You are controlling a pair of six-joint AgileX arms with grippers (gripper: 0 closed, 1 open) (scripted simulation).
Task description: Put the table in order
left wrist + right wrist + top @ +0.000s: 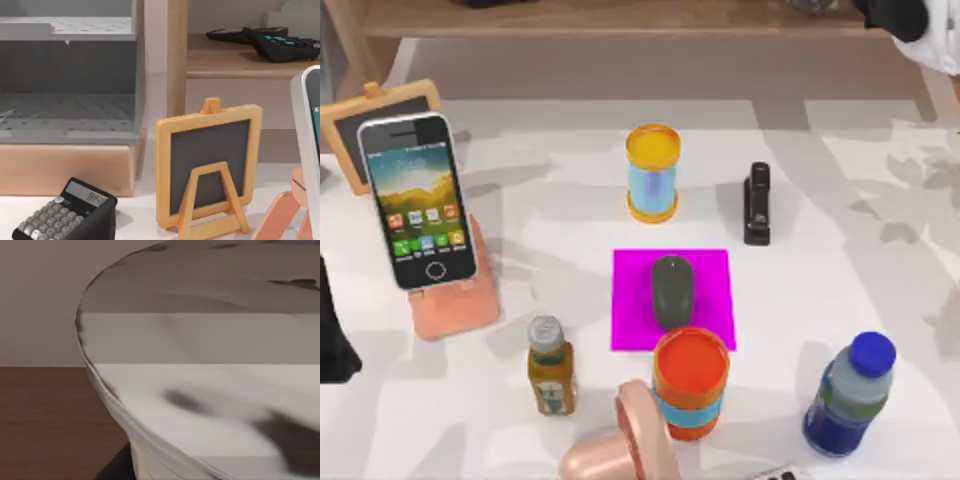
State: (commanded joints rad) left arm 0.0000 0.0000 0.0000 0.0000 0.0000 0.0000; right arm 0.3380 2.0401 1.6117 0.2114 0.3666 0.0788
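Tabletop (520, 300) order is the goal, and the white surface spreads under every loose item, with the magenta mat (630, 330) near its middle as the reference.

The left claw (332, 345) sits well off to the left of the mat at the tabletop's edge, and whether it is apart or together cannot be told. The right claw (898, 15) hangs far beyond the mat and to its right, up by the wooden shelf (620, 20); its state cannot be told either. Neither appears to carry anything.

A dark mouse (672, 290) lies on the mat. An orange cup (690, 383) overlaps the mat's near edge, and a yellow cup (652, 172) stands just beyond its far edge. A black stapler (757, 203) lies to the right of the mat and slightly beyond it. A small juice bottle (550, 368) stands near the mat's near-left corner, and a blue bottle (850, 395) well off its near-right corner. A phone (420, 200) leans on a pink stand (455, 300) to the left of the mat, with a little chalkboard (207, 160) farther off that way.

The work looks barely begun. A sound start is probably to pick one free-standing item on each arm's own side of the mat and come down from above. The orange cup is best left until its crowded neighbours are clear, since a sideways approach could topple it.
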